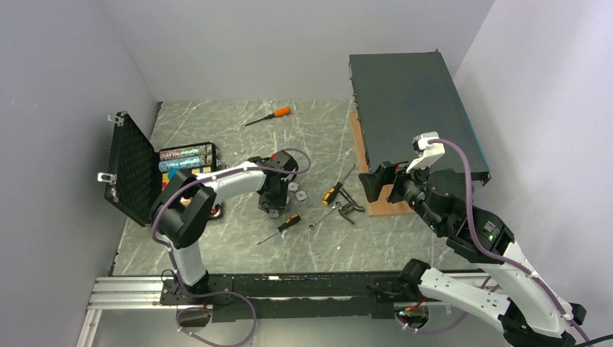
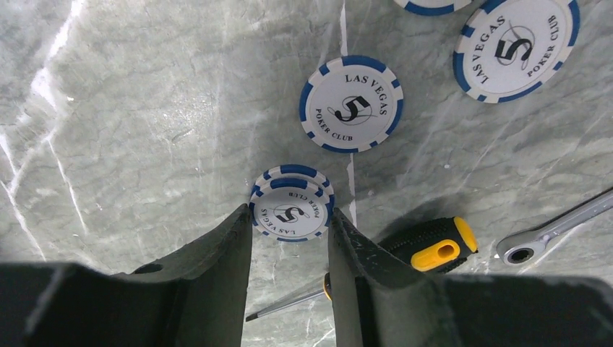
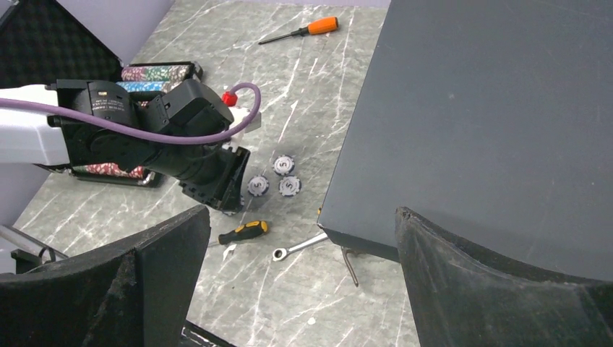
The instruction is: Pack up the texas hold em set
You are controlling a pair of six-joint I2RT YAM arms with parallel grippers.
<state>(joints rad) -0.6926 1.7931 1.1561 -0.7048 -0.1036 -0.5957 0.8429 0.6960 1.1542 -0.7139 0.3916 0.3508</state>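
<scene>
The left tool point(image 2: 289, 217) points down at the table point(image 2: 130, 108) with its two fingers pressed against opposite edges of a small stack of chips point(image 2: 291, 206), blue and white, pinching it between the tips while the stack rests on the table. Just beyond the fingertips lie loose chips point(image 2: 351, 103) of the same kind, flat and apart from one another: one straight ahead, and two more ahead and to the tool's right. Beside its right finger, partly hidden by it, lies a yellow-handled screwdriver point(image 2: 434, 246), and further right a wrench point(image 2: 556, 228). The case point(image 1: 134, 170) stands open well off to this tool's left, foam lid upright, with rows of chips point(image 1: 186, 157) in its tray. The right tool point(image 3: 301, 213) hangs above the table with its fingers spread wide and nothing between them; a dark flat box point(image 3: 491, 123) fills the space ahead of its right finger, and an orange-handled screwdriver point(image 3: 300, 30) lies far ahead.
</scene>
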